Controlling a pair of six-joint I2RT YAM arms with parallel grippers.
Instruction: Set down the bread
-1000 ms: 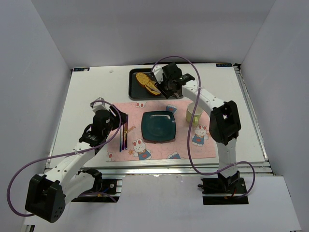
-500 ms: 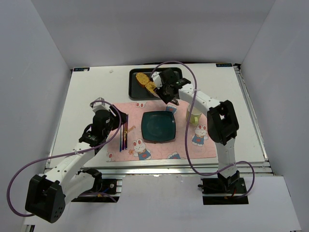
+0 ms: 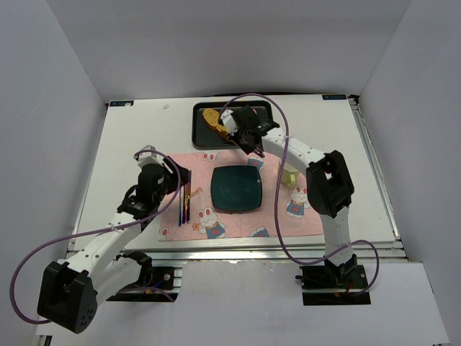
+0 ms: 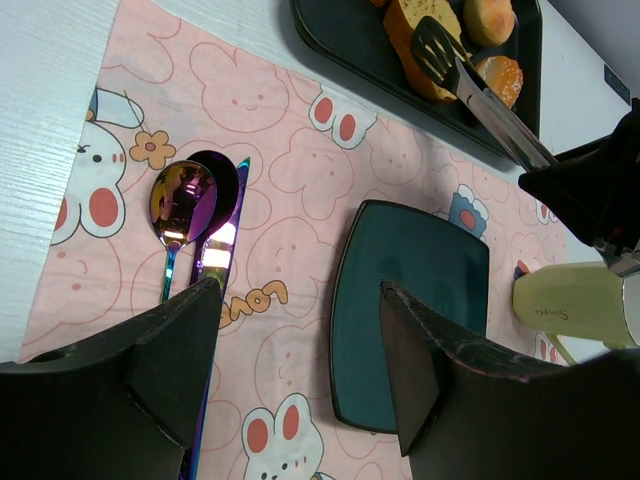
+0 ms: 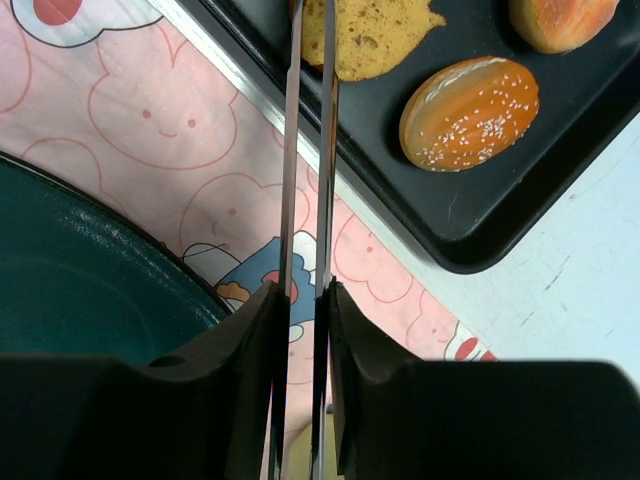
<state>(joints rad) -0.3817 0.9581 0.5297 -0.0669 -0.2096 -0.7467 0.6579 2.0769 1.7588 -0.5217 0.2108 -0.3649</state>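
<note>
A toasted bread slice [image 5: 370, 35] lies in the black tray [image 5: 480, 225] beside a seeded bun [image 5: 470, 100]. My right gripper [image 5: 300, 290] is shut on a pair of metal tongs [image 5: 290, 150], whose arms stand almost together. From the left wrist view, the tongs' slotted tip [image 4: 435, 45] rests on the bread slice [image 4: 410, 25]. The dark teal plate [image 3: 236, 189] sits on the pink placemat, bare. My left gripper [image 4: 300, 290] hangs open over the mat between the cutlery and the plate [image 4: 410, 300], holding nothing.
A spoon [image 4: 180, 205] and a knife [image 4: 215, 260] lie side by side on the bunny placemat [image 3: 209, 223]. A pale green cup [image 4: 565, 300] stands right of the plate. Two buns [image 4: 497, 75] share the tray [image 3: 196, 126] at the back.
My right arm has lowered a little over the tray, and the tongs have closed from a wider gap to a narrow one at the bread slice. The left arm has stayed still.
</note>
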